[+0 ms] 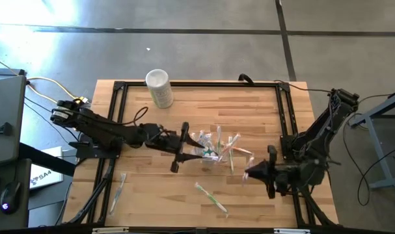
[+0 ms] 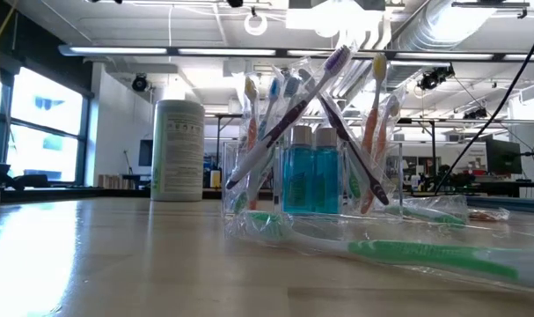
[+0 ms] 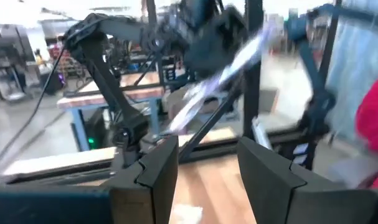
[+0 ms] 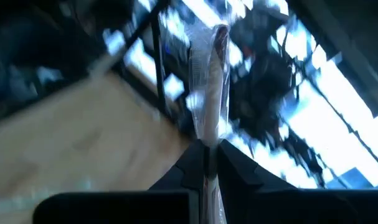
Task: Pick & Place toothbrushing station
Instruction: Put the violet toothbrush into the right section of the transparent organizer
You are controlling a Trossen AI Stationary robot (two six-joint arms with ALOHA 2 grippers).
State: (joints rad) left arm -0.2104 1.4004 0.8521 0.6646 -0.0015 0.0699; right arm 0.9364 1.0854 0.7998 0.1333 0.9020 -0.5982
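Right gripper (image 1: 248, 174), held high at the tabletop's right edge, has its jaws clenched on a wrapped toothbrush (image 4: 208, 93). Left gripper (image 1: 179, 151), arm stretched level, jaws released, is held high above mid-tabletop.

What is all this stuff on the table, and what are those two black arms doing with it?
Clear cup: one, mid-table, upright, holding teal tubes and toothbrushes.
Teal tubes: at least two, upright inside the cup.
Toothbrushes in the cup: several, mixed colours, wrapped in clear plastic, leaning outward.
Green toothbrush: one, wrapped, lying near the front edge.
Pale toothbrush: one, lying front left.
White container: one, upright, back edge.
Table: one, light wood, black frame.
Left gripper: part open, empty, high above the table.
Right gripper: shut on a wrapped toothbrush, right of the cup.
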